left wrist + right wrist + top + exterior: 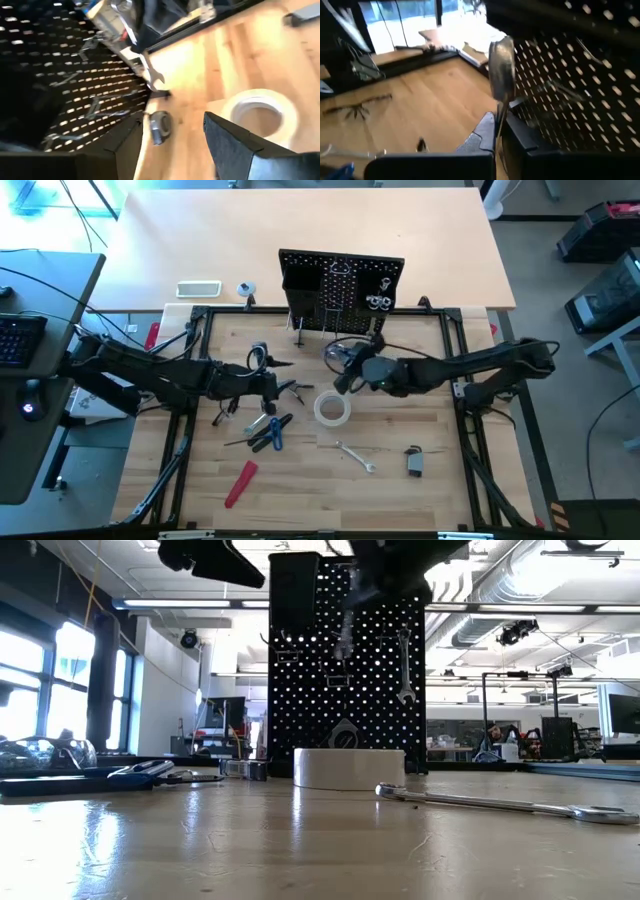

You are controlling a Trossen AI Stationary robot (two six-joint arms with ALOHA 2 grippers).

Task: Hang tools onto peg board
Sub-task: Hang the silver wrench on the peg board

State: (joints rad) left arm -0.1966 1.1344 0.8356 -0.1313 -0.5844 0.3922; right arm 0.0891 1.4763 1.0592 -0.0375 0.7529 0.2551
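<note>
Under bright ceiling lights, the wooden table is carrying one tape roll, one wrench and one pegboard, while the left pincer is gaping empty and the right pincer is clamping a shiny, rounded object.

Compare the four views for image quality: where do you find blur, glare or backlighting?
High view: evenly lit and sharp, with cyan glare at the top left corner. Low view: backlit, so the peg board is a silhouette, and ceiling lights reflect off the table. Left wrist view: smeared, though the white tape roll stays readable. Right wrist view: soft, with blown-out windows behind the shiny, rounded object.
</note>
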